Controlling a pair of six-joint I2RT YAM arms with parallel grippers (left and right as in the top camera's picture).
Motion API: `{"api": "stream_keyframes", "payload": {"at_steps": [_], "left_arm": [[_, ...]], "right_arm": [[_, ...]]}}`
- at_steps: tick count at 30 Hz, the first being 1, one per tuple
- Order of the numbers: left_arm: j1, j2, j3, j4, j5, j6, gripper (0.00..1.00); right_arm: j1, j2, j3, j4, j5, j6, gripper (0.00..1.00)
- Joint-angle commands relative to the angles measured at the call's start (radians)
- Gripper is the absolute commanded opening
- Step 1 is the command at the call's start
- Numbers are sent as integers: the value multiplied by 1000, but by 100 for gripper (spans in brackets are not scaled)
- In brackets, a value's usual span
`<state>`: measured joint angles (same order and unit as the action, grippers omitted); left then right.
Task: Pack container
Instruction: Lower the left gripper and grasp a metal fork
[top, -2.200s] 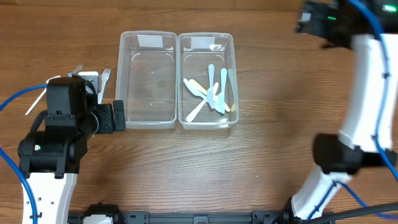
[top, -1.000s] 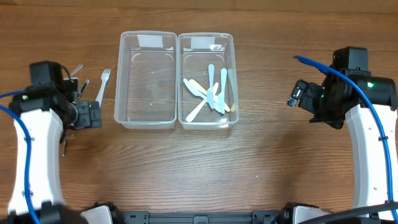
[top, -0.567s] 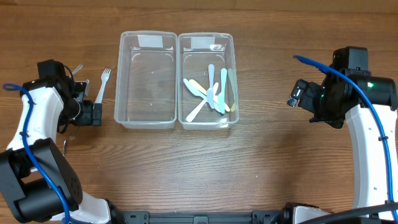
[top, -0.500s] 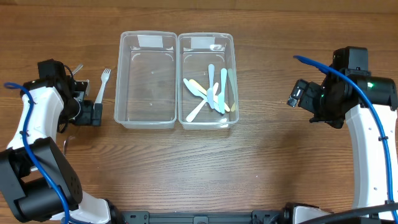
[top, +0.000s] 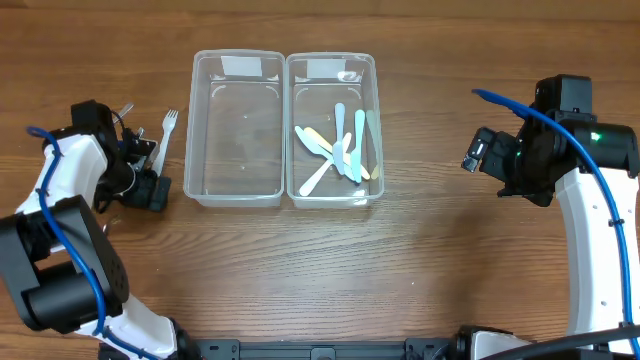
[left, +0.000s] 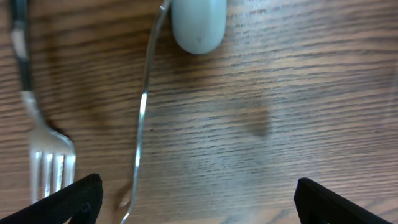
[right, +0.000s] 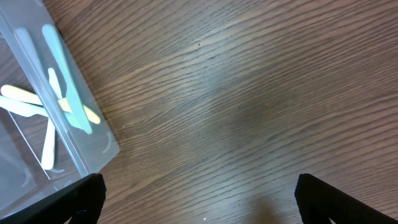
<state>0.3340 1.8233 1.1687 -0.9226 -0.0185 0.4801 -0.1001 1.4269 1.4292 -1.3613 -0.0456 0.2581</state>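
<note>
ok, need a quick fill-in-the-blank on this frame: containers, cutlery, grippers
1. Of the two clear containers, the pastel utensils lie in the ___ one.
2. The left container is ___.
3. The white fork lies on the table, to the ___ of both containers.
4. The left gripper and right gripper both have their jaws ___, holding nothing.

Missing words: right; empty; left; open

Two clear tubs stand side by side: the left tub (top: 236, 130), and the right tub (top: 322, 92) holding pastel utensils (top: 340, 152) (jumbled, overlapping); a white fork (top: 165, 135) lies just left.
</note>
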Motion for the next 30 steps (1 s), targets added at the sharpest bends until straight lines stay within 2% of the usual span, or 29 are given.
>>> {"api": "stream_keyframes", "payload": {"at_steps": [1, 7, 12, 24, 27, 29, 30], "left_arm": [[8, 50, 12, 6, 16, 40, 98], [66, 70, 11, 24, 17, 44, 98], [108, 70, 10, 39, 76, 44, 95], [110, 70, -73, 115, 90, 38, 94], [110, 70, -81, 117, 91, 36, 89], [110, 70, -81, 117, 92, 35, 83], [110, 70, -81, 118, 99, 36, 76]], "right_arm": [[3, -11, -2, 7, 0, 4, 100], [3, -11, -2, 8, 0, 4, 100], [3, -11, -2, 12, 0, 4, 100], [3, -11, -2, 11, 0, 4, 100], [3, -11, -2, 11, 0, 4, 100], [3, -11, -2, 12, -1, 4, 100], [3, -11, -2, 11, -1, 4, 100]]}}
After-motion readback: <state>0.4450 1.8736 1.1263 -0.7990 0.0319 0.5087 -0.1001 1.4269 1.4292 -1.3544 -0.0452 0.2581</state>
